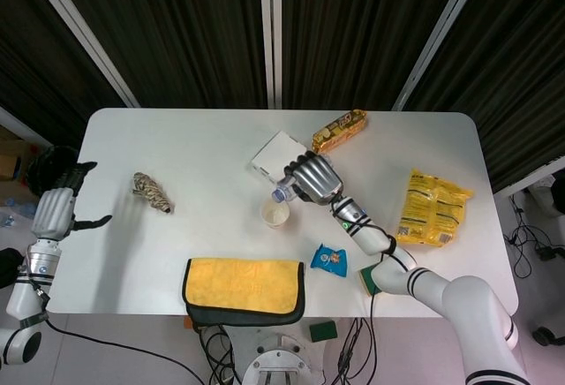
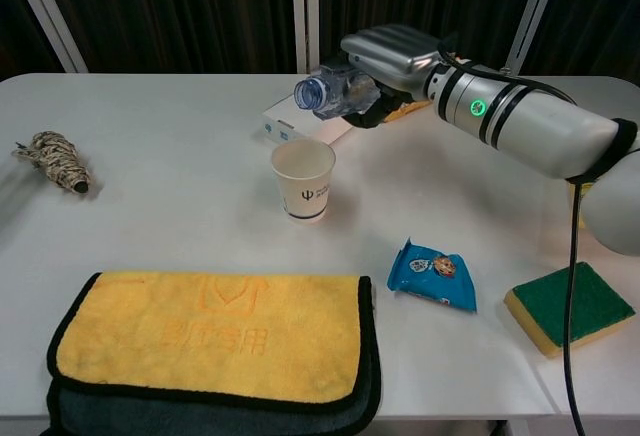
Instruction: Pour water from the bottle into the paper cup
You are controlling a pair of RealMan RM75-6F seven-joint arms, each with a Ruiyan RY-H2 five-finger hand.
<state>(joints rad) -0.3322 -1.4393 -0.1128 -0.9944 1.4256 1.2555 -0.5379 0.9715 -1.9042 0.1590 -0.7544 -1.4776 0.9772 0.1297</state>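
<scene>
Clear plastic bottle (image 2: pixel 335 93) lies nearly level in the air, long axis running left-right in chest view, open mouth pointing toward the robot's left, neck tipped only slightly down. Mouth sits above and a bit behind the paper cup (image 2: pixel 303 178), not touching it. Right hand (image 2: pixel 392 56) is wrapped round the bottle's body w/ fingers closed over the top, back of hand facing up; rest of bottle is hidden under the hand. In head view the bottle (image 1: pixel 284 190) pokes out from the right hand (image 1: pixel 314 177) just beside the cup (image 1: pixel 274 214).

Cup stands upright on the white bench (image 2: pixel 170 216), approx. mid-bench, logo facing the chest camera. Can't tell the water level inside.

Left hand (image 1: pixel 55 210) hangs off the left edge of the bench, holding nothing, fingers apart, thumb sticking out sideways; seen in head view only.

Other items on bench: yellow cloth (image 2: pixel 210 336) at front edge, blue snack packet (image 2: pixel 432 274) right of cup, green-yellow sponge (image 2: pixel 568 306) front right, white box (image 2: pixel 283 121) behind cup, rope bundle (image 2: pixel 55 161) far left, yellow bag (image 1: pixel 432 205) far right.
</scene>
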